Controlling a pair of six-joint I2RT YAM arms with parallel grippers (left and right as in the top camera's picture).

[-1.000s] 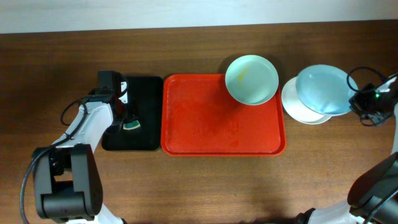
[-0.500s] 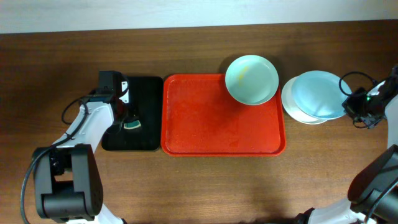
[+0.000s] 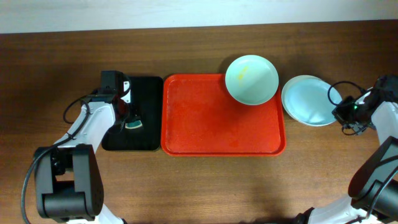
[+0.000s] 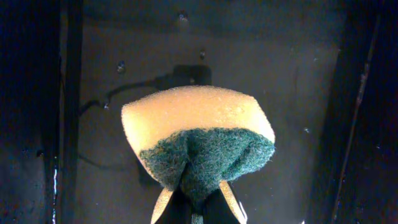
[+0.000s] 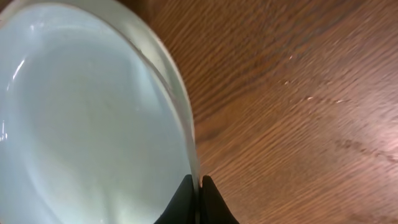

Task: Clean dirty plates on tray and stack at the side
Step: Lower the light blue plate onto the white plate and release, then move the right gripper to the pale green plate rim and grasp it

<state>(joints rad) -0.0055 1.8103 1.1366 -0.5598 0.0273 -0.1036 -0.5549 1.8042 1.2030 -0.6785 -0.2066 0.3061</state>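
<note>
right of the red tray (image 3: pixel 186 134), my right hand (image 5: pixel 199 185) pinches the rim of the blue plate (image 5: pixel 93 124); pulling away unreleased would drag it. left hand (image 4: pixel 193 199) grips the sponge (image 4: pixel 198 140); the mint plate (image 3: pixel 251 79) overhangs the tray's far edge.

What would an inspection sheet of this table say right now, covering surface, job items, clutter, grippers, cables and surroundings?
Surface: wooden table, bare wood around both trays.
Job's things: red tray; mint green plate, yellow smear, on its far right corner; pale blue plate off the tray, apparently on the white plate, which barely shows.
Clutter: black tray; nothing else seen.
Grippers: left gripper shut on sponge over the black tray; right gripper shut on the pale blue plate's rim.
Cables: black cables loop beside each arm.
Surroundings: pale wall beyond the table.
</note>
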